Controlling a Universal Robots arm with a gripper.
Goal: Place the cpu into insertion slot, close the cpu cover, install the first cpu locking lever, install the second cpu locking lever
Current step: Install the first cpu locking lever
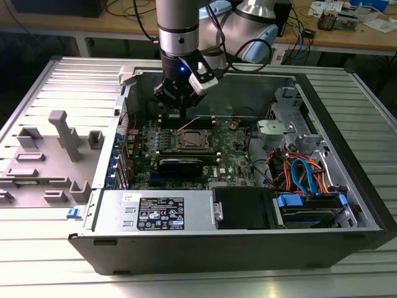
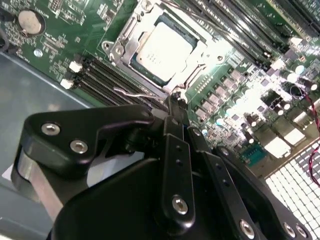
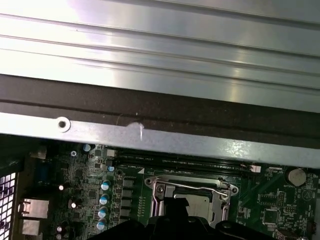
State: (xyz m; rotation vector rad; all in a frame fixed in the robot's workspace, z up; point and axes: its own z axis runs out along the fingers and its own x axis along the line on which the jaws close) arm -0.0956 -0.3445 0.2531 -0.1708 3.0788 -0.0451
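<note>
Silvery cpu [image 2: 164, 49] sits in the slot [image 2: 131, 64] just ahead of my gripper [image 2: 176, 111], framed by the closed cover [image 2: 200, 47]. My gripper fingers [image 2: 172, 107] are pinched together, holding nothing I can see.

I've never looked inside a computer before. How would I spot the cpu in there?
Start at the open computer case and find the green motherboard on its floor. Just below the robot's gripper sits a square metal-framed socket. The cpu is the flat, pale silvery square lying in it, plain and smooth beside the long dark memory slots.
</note>
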